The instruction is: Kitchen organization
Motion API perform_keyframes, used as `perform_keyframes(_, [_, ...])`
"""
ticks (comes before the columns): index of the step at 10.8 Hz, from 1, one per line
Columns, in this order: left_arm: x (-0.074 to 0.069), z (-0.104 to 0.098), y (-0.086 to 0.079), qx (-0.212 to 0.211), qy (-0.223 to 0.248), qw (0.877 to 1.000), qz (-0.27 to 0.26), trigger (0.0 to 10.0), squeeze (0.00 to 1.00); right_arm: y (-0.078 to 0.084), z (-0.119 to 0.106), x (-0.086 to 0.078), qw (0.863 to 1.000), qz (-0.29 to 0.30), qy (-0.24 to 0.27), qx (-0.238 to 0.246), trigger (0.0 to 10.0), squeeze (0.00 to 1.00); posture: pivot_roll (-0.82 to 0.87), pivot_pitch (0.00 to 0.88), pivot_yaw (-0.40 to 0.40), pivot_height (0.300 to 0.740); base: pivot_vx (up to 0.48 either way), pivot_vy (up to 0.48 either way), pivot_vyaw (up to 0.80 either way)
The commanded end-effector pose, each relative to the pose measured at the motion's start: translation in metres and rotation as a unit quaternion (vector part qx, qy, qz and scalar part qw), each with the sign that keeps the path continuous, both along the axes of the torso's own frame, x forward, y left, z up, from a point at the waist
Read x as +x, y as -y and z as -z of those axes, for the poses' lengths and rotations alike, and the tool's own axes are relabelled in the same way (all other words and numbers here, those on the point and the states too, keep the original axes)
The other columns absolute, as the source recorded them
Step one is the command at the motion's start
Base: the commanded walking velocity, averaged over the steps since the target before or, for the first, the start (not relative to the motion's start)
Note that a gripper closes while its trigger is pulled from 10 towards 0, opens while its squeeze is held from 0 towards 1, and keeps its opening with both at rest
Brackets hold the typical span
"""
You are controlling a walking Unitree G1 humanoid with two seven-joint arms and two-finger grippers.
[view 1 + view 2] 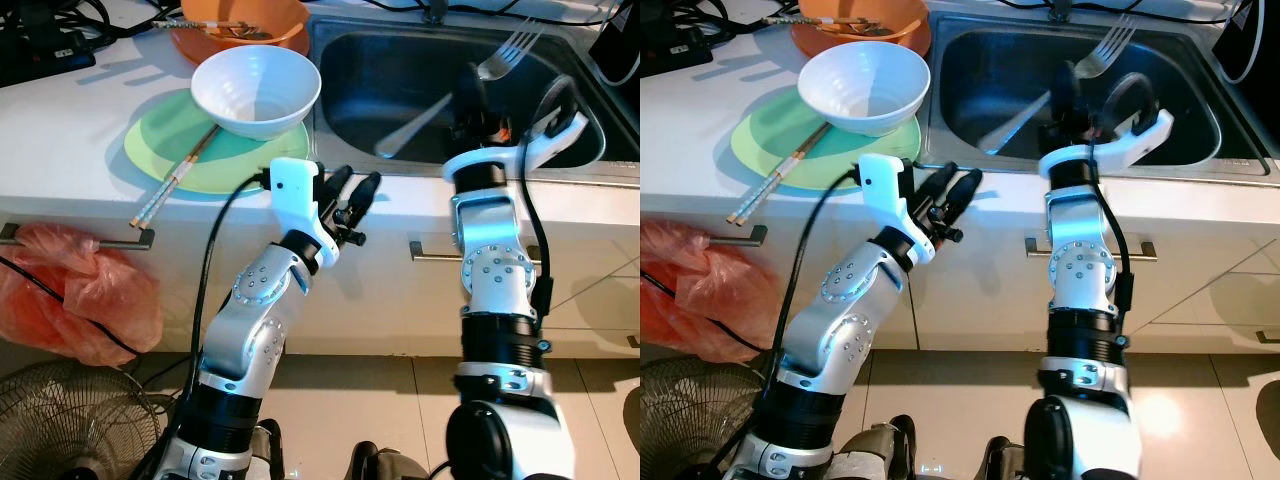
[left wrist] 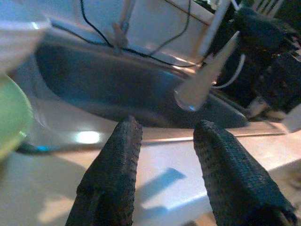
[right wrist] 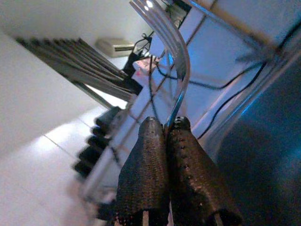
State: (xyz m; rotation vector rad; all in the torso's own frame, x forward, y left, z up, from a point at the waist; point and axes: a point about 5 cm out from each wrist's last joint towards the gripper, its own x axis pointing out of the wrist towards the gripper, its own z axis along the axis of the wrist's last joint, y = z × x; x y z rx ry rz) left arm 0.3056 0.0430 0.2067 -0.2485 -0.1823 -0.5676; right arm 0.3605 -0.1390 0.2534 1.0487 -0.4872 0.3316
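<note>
**Fork held over the sink, left arm waiting at the counter edge**

Head views first: the right gripper [image 1: 478, 88] is up over the stainless steel sink basin [image 1: 370, 70], jaws pinching a shiny metal fork [image 1: 455, 92] partway along its handle, tines pointing up and away, the handle end slanting down toward the robot's left. The fork hangs in the air above the basin, touching nothing but the jaws. On the white counter [image 1: 70, 130] beside the sink, a white ceramic bowl [image 1: 256, 90] sits on a round green plate [image 1: 180, 150], a pair of wooden chopsticks [image 1: 175, 175] slopes off the plate's near rim, and an orange bowl [image 1: 240, 30] stands behind. A red plastic bag [image 1: 70, 290] hangs from a drawer handle below.

Left wrist view now: the left gripper [image 2: 164, 155] hovers at the counter's front lip with its jaws spread and nothing between them, the fork's handle tip just ahead.

Right wrist view: the two black pads [image 3: 146, 174] are pressed tight on the thin handle, tines curving away above.

The risk as I read it: that grip is narrow and off the fork's middle, so a quick swing could let it pivot or slip and clatter into the basin. The left gripper is also near the handle tip, so a careless sweep could knock the two together
</note>
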Motion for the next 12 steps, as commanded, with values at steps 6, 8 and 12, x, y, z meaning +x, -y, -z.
perform_keyframes(6, [0.001,0.023,-0.024,0.1,0.1,0.981,-0.131,10.0,0.0,0.016,-0.011,0.004,0.957,0.154,0.048,-0.242,10.0,0.0,0.13,0.164,-0.054,0.74,0.0,0.0,0.0])
perform_keyframes(8, [-0.003,0.03,-0.023,0.115,0.094,0.979,-0.137,10.0,0.0,0.012,-0.002,0.012,0.939,0.159,0.047,-0.302,10.0,0.0,0.13,0.161,-0.054,0.74,0.0,0.0,0.0])
perform_keyframes(12, [-0.007,0.032,-0.016,0.118,0.099,0.98,-0.129,10.0,0.0,0.013,0.006,0.035,0.915,0.159,0.012,-0.37,10.0,0.0,0.16,0.154,-0.06,0.74,0.0,0.0,0.0])
